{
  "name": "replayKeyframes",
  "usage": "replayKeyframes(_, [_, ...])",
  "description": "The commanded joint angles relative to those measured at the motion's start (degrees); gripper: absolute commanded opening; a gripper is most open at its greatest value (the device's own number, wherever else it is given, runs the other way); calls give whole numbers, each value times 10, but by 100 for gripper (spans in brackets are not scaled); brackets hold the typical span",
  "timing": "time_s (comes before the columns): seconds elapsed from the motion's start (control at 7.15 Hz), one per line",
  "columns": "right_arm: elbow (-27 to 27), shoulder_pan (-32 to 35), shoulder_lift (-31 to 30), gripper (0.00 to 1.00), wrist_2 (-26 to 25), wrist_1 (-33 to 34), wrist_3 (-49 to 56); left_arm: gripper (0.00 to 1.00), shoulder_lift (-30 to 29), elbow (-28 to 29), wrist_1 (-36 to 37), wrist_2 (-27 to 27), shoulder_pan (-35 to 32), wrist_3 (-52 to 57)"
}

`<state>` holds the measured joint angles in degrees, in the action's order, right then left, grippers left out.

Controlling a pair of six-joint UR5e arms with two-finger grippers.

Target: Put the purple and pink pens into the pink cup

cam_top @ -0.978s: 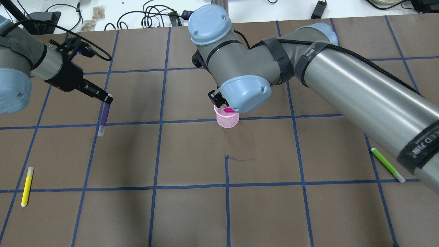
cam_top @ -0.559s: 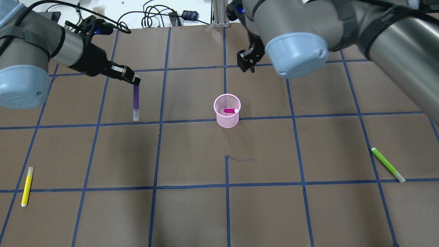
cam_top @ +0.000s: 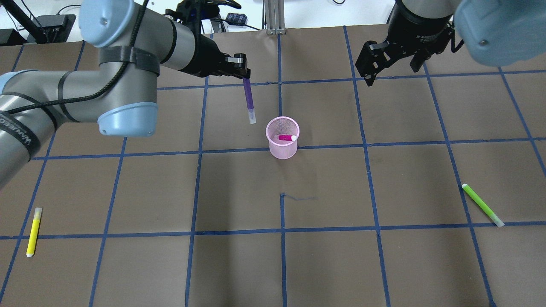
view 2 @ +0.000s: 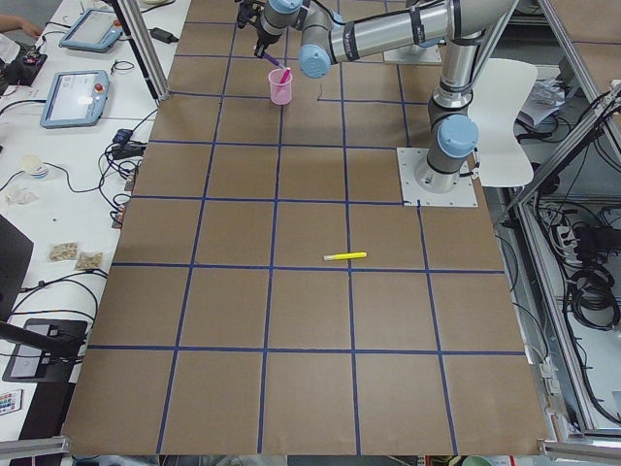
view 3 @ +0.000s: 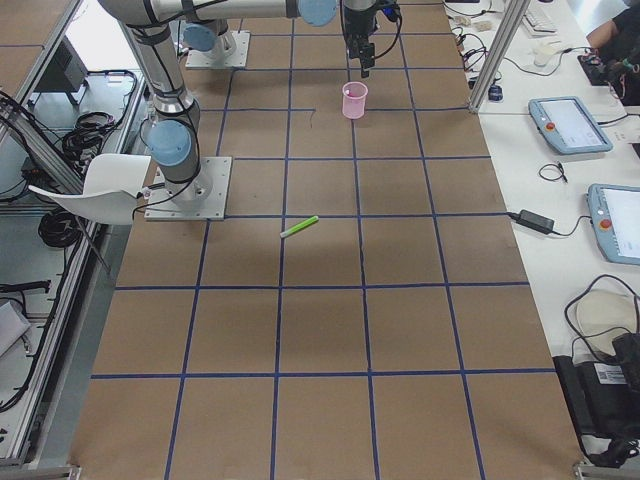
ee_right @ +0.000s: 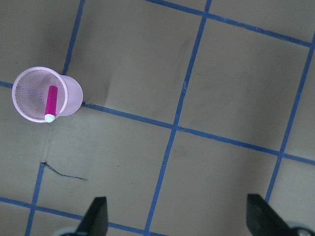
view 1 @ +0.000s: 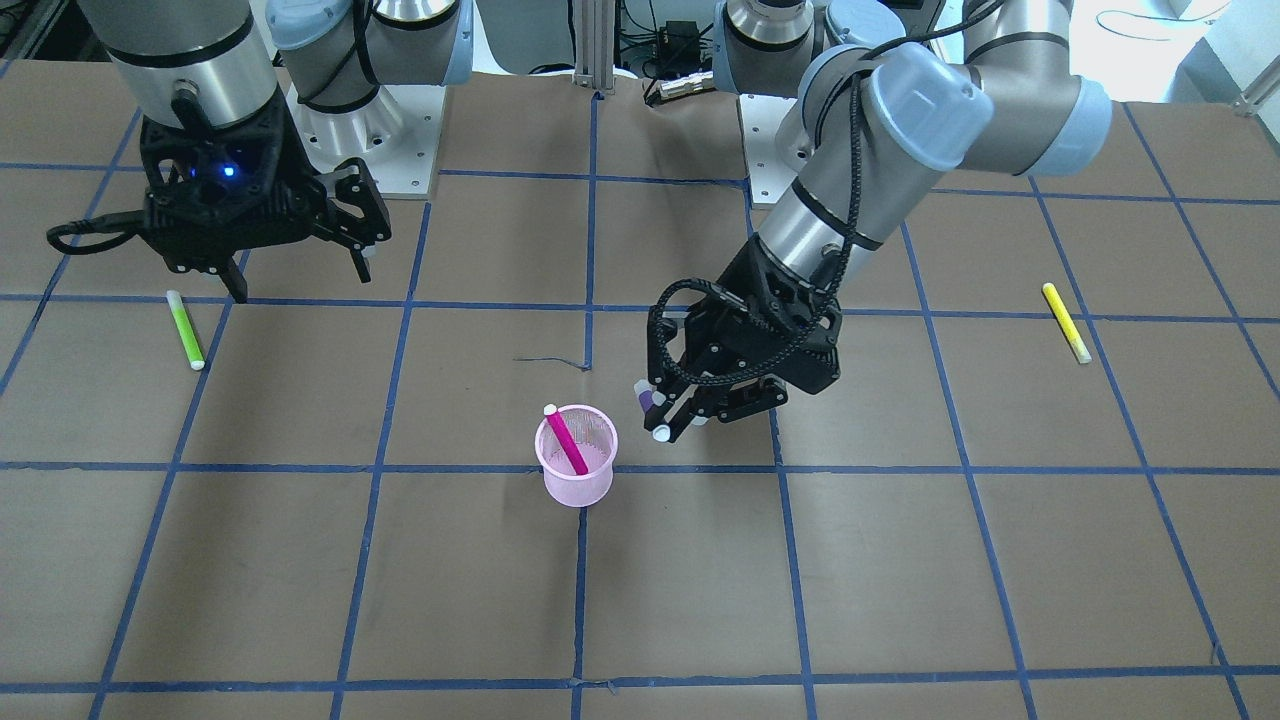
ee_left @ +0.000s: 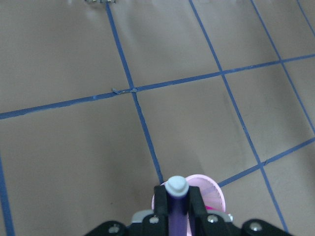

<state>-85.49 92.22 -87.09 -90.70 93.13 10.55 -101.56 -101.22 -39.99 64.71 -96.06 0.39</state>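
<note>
The pink mesh cup [cam_top: 282, 149] stands upright near the table's middle and also shows in the front view [view 1: 577, 480]. The pink pen [cam_top: 287, 137] leans inside it, white tip up [view 1: 566, 441]. My left gripper [cam_top: 245, 76] is shut on the purple pen [cam_top: 248, 100], which hangs white end down just to the left of the cup's rim, above the table. In the left wrist view the purple pen [ee_left: 175, 206] sits between the fingers, with the cup [ee_left: 211, 196] just behind. My right gripper [cam_top: 392, 72] is open and empty, far back right of the cup [ee_right: 39, 93].
A yellow pen [cam_top: 33, 232] lies at the front left. A green pen [cam_top: 482, 204] lies at the right. The brown table [cam_top: 281, 256] carries a blue tape grid. Cables and boxes lie beyond the far edge.
My left gripper has carried the purple pen rightwards, up to the cup's left side. My right gripper has left the pink pen in the cup and pulled back to the far right.
</note>
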Motion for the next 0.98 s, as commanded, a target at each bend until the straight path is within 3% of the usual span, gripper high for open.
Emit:
replayKeyframes(0.0, [13, -9, -1, 100, 3, -15, -36, 0, -34, -2, 102, 79, -44, -72])
replayKeyframes(0.14, [7, -9, -2, 100, -2, -19, -39, 0, -45, -4, 144, 116, -54, -75])
replayKeyframes(0.42, [1, -9, -5, 100, -4, -18, -39, 0, -62, -47, 244, 129, -73, -83])
replayKeyframes(0.84, [1, -8, -7, 100, -4, -16, -31, 0, -72, -82, 292, 147, -100, -96])
